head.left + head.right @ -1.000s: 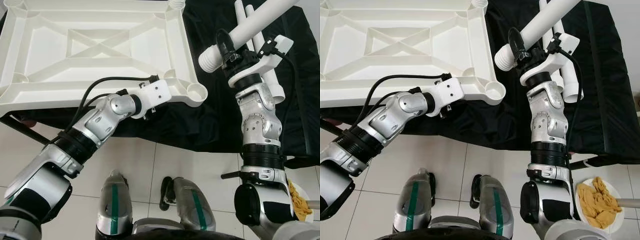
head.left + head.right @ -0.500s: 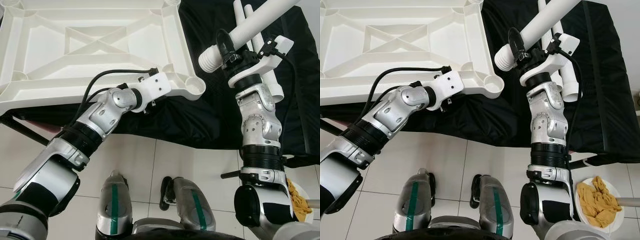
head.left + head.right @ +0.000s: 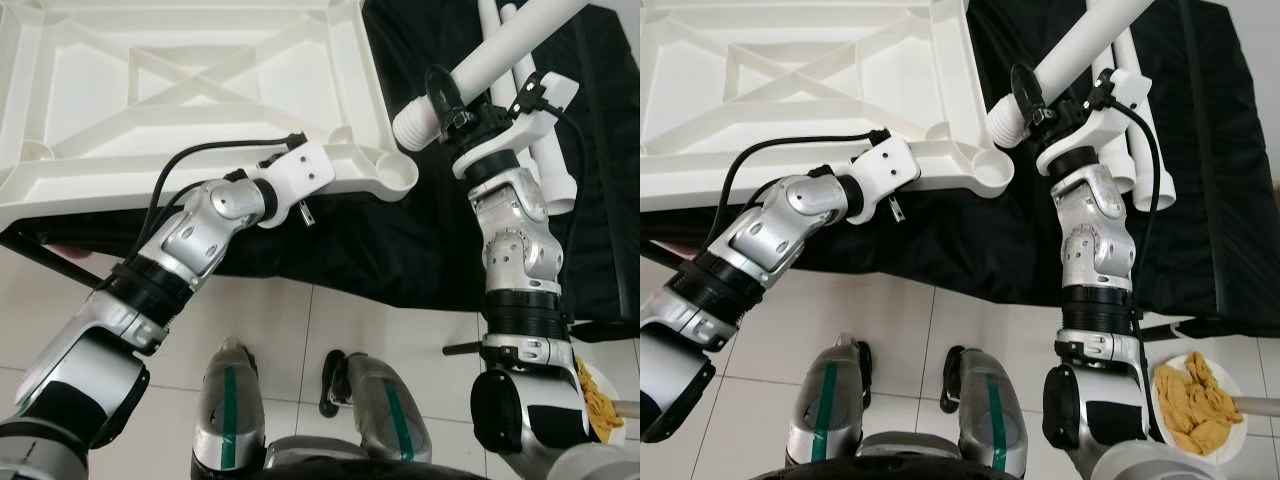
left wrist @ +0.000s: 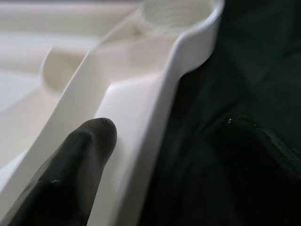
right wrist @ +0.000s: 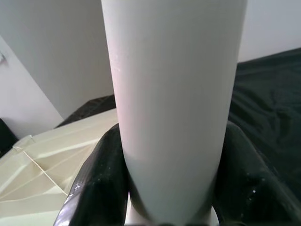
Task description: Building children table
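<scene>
My right gripper (image 5: 167,188) clamps a white table leg (image 3: 490,65), its threaded end just beside the corner socket (image 3: 398,178) of the upturned tabletop (image 3: 190,90). My left gripper (image 4: 155,136) straddles that tabletop's rim, near the socket; grip unclear.

The upturned table top (image 3: 190,90) is plain white, its ribs crossing in an X — creamier in the left wrist view. The table leg (image 3: 480,70) held up is white too, as are the spare legs (image 3: 1130,100) behind it. Under them lies a black cloth (image 3: 400,240). The fingers (image 4: 70,174) are black, the arms silver. The floor (image 3: 330,330) is pale tile — grey grout lines. A white plate (image 3: 1200,405) holds something tan.
</scene>
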Motion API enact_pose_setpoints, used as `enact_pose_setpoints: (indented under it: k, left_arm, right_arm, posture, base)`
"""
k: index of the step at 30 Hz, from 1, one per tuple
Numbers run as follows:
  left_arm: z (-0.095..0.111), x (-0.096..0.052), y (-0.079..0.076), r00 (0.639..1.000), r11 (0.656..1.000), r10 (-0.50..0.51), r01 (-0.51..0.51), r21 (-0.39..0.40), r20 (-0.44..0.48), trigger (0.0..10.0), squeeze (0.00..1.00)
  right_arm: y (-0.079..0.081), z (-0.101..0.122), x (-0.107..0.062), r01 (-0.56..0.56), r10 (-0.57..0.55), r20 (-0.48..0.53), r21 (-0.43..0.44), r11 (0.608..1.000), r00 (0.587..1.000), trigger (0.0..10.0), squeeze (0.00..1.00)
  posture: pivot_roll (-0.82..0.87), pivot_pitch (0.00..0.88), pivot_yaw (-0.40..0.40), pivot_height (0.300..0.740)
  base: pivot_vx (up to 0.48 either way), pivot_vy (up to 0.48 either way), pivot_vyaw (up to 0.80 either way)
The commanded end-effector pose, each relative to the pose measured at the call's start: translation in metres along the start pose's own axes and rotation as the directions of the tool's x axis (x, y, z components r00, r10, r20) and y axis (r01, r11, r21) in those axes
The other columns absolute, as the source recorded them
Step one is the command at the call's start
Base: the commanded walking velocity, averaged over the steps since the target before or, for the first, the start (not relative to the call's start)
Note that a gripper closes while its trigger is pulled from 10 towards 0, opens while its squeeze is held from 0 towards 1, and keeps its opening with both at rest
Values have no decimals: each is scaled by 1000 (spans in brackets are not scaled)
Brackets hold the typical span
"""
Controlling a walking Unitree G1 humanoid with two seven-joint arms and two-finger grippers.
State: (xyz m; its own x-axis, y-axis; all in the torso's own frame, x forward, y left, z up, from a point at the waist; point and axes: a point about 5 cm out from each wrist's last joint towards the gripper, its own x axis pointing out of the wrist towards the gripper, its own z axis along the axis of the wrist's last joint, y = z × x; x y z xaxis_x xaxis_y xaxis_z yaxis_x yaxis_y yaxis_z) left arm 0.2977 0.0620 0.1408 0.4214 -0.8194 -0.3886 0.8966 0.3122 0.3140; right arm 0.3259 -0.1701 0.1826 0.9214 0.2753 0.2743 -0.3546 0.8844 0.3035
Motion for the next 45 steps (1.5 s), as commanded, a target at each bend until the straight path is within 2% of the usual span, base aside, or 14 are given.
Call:
enact_pose_setpoints:
  k: [1, 5, 7, 8, 14, 17, 22, 23, 26, 31, 32, 34, 37, 45]
  left_arm:
    - [10, -3, -2, 998, 999, -30, 32, -21, 63, 10000, 0]
    - [25, -11, 7, 986, 999, 21, -12, -52, 168, 10000, 0]
    - [30, -16, 17, 977, 989, 74, -47, -137, 199, 10000, 0]
    - [35, -20, 24, 964, 971, 113, -55, -233, 241, 10000, 0]
    - [41, -25, 31, 939, 949, 192, -104, -296, 285, 10000, 0]
    - [42, -32, 38, 899, 908, 320, -202, -367, 298, 10000, 0]
    - [42, -34, 42, 874, 877, 394, -263, -403, 285, 10000, 0]
    - [43, -37, 45, 846, 844, 452, -302, -444, 282, 10000, 0]
    - [45, -40, 49, 820, 809, 497, -318, -495, 285, 10000, 0]
    - [46, -45, 52, 789, 779, 546, -354, -518, 281, 10000, 0]
    - [46, -47, 54, 769, 758, 578, -380, -531, 275, 10000, 0]
    - [46, -47, 54, 769, 758, 578, -380, -531, 275, 10000, 0]
    - [41, -50, 55, 723, 704, 645, -436, -560, 248, 10000, 0]
    - [38, -47, 51, 715, 686, 661, -455, -568, 226, 10000, 0]
  right_arm:
    - [0, -1, 4, -1, 1, -19, -3, 1000, 1000, 10000, 0]
    - [1, -3, 8, -7, 7, -41, -16, 1000, 999, 10000, 0]
    - [3, -4, 10, -29, 27, -53, -41, 999, 998, 10000, 0]
    - [4, -5, 11, -46, 44, -60, -33, 998, 997, 10000, 0]
    - [7, -5, 13, -62, 59, -56, -54, 997, 997, 10000, 0]
    - [15, -6, 17, -108, 102, -57, -101, 989, 993, 10000, 0]
    - [18, -7, 19, -122, 115, -53, -143, 982, 992, 10000, 0]
    - [23, -7, 18, -133, 125, -51, -180, 975, 991, 10000, 0]
    - [28, -10, 16, -140, 131, -57, -210, 968, 990, 10000, 0]
    - [30, -15, 13, -128, 114, -71, -234, 964, 991, 10000, 0]
    - [29, -17, 12, -117, 102, -74, -240, 964, 992, 10000, 0]
    - [29, -17, 12, -117, 102, -74, -240, 964, 992, 10000, 0]
    - [29, -22, 4, -75, 59, -70, -262, 962, 996, 10000, 0]
    - [27, -30, -5, -15, 0, -59, -259, 966, 998, 10000, 0]
  posture:
    - [112, 73, -70, 740]
    - [116, 73, -73, 740]
    - [121, 73, -78, 740]
    - [121, 73, -78, 740]
    - [127, 72, -87, 740]
    - [134, 72, -92, 740]
    - [134, 71, -93, 740]
    - [136, 72, -97, 740]
    - [140, 74, -101, 740]
    - [143, 73, -102, 740]
    - [143, 73, -102, 740]
    - [143, 73, -102, 740]
    - [143, 67, -102, 740]
    - [144, 62, -107, 740]
  base:
    - [0, 0, 0]
    - [0, 0, 0]
    - [0, 0, 0]
    - [0, 0, 0]
    - [0, 0, 0]
    - [0, 0, 0]
    - [0, 0, 0]
    - [0, 0, 0]
    - [0, 0, 0]
    - [0, 0, 0]
    - [0, 0, 0]
    - [0, 0, 0]
    - [0, 0, 0]
    - [0, 0, 0]
